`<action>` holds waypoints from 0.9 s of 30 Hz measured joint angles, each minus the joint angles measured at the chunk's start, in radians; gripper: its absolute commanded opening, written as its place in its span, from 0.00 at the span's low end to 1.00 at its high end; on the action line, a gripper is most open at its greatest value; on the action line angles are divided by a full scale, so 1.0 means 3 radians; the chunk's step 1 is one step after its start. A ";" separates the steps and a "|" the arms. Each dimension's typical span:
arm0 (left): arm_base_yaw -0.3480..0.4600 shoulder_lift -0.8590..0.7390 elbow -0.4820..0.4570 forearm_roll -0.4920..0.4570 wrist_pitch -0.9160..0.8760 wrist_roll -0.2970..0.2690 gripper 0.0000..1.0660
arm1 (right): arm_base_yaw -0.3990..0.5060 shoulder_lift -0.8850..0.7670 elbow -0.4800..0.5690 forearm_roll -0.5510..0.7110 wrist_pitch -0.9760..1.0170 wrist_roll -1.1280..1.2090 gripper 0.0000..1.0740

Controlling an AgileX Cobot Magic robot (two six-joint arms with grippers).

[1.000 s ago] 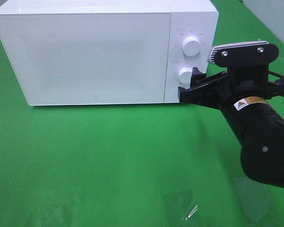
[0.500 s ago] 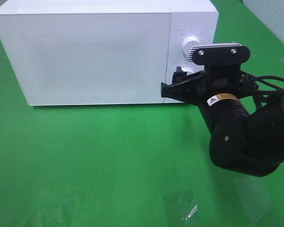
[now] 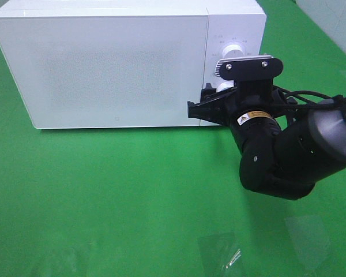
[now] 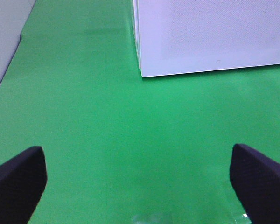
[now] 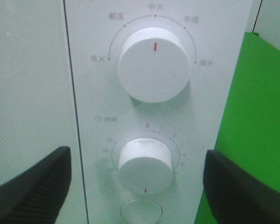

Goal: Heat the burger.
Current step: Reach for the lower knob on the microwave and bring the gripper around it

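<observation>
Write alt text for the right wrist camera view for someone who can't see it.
Close-up of a white microwave control panel: the open right gripper straddles the lower timer knob, one dark finger on each side. Above it sits the larger power knob, red mark pointing straight up.

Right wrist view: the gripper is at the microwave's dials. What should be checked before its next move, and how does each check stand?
1. microwave door shut: ok.
2. burger inside: cannot tell, none in view.
3. power dial mark at the top middle setting: ok.
4. timer dial mark off zero, pointing down: ok.
5. right gripper open, straddling the timer dial without touching: ok.
6. left gripper open, holding nothing: ok.
</observation>
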 measured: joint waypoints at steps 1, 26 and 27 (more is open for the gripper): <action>0.0000 0.0000 0.0000 0.0000 0.0000 0.0000 0.95 | -0.0023 0.0050 -0.0033 -0.0023 0.0010 0.0000 0.71; 0.0000 0.0000 0.0000 0.0000 0.0000 0.0000 0.95 | -0.0257 0.0367 -0.0290 -0.0203 0.0110 0.0000 0.71; 0.0000 0.0000 0.0000 0.0000 0.0000 0.0000 0.95 | -0.0257 0.0367 -0.0290 -0.0203 0.0110 0.0000 0.71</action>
